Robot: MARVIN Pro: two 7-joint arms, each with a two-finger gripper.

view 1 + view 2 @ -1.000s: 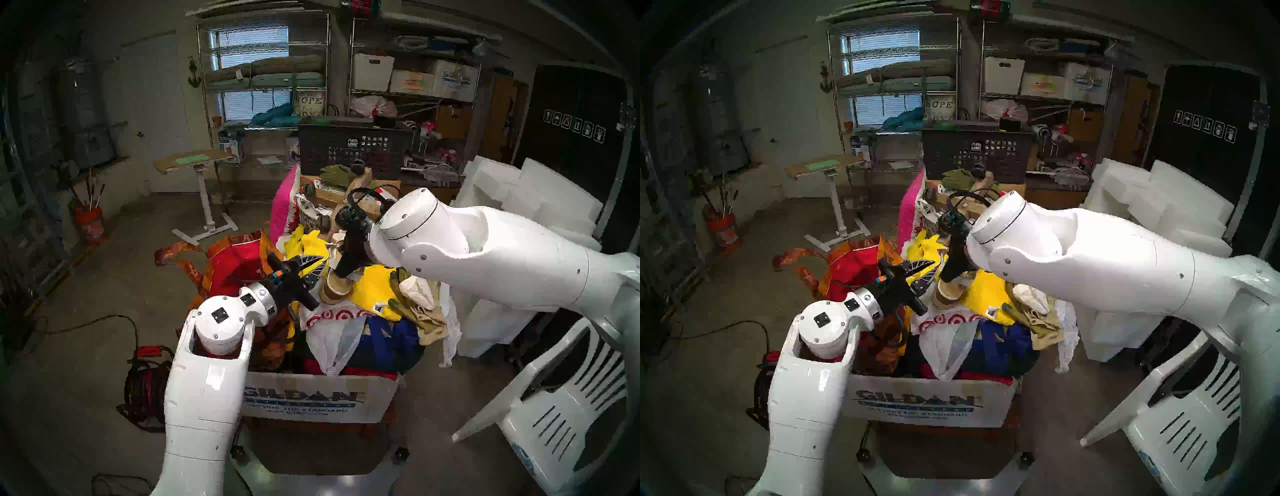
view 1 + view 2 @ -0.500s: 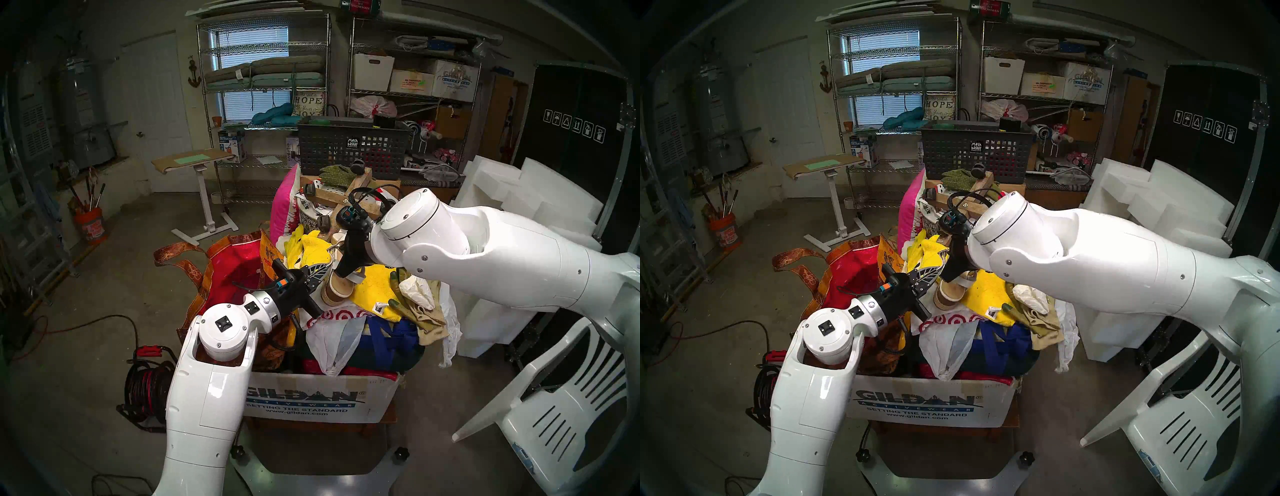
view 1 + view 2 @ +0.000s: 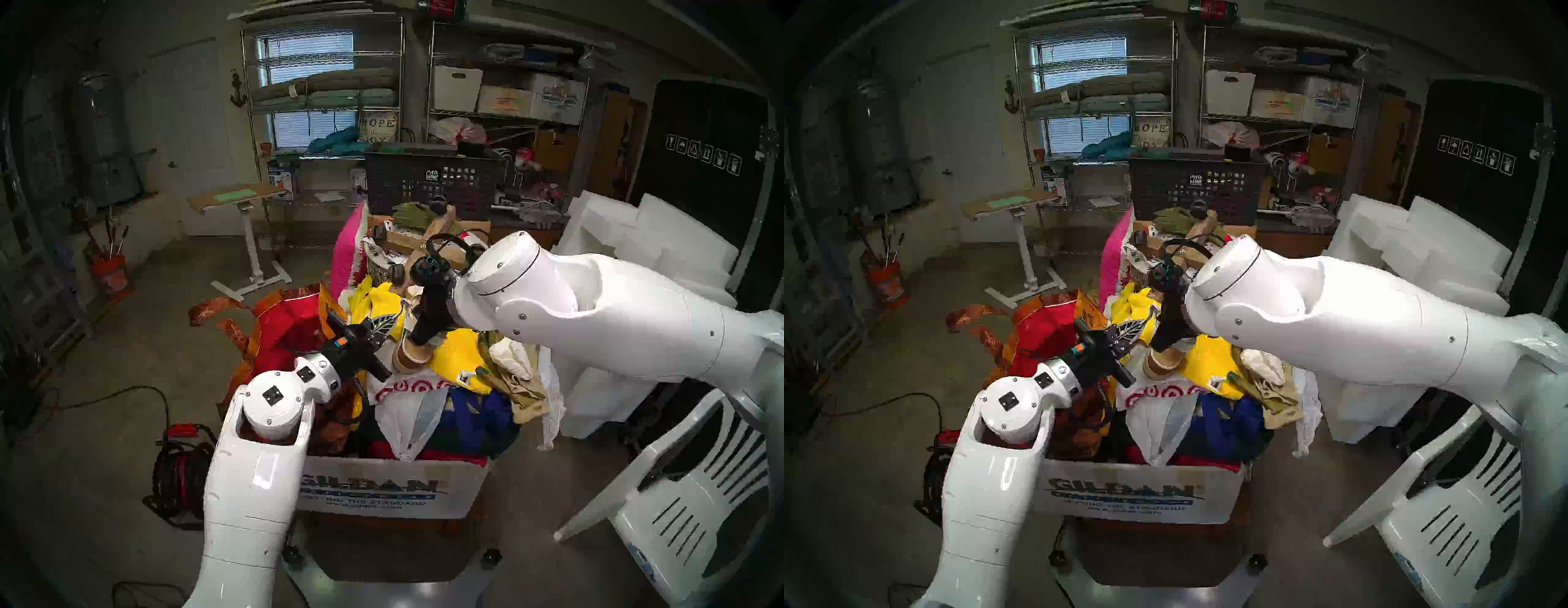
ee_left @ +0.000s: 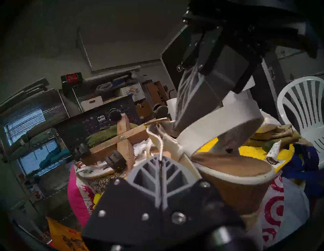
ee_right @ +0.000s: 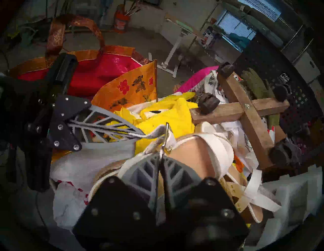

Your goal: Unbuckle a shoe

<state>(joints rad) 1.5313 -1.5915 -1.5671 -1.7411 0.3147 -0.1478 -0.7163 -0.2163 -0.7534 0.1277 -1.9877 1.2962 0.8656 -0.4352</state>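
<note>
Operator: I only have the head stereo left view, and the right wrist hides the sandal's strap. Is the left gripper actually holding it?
Observer: Yes. The left wrist view shows the left gripper with its jaws shut on the ankle strap.
Operator: And the right one?
Observer: The right gripper is shut on that strap right by the gold buckle.
Operator: Is there a second shoe?
Observer: Yes, a twin sandal lies just beyond.

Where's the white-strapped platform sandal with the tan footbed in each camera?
Head left: white-strapped platform sandal, centre, on the pile.
Head right: centre, slightly left.
Left wrist: right of centre.
Right wrist: centre.
Shared landmark: wooden cross frame with black casters.
</note>
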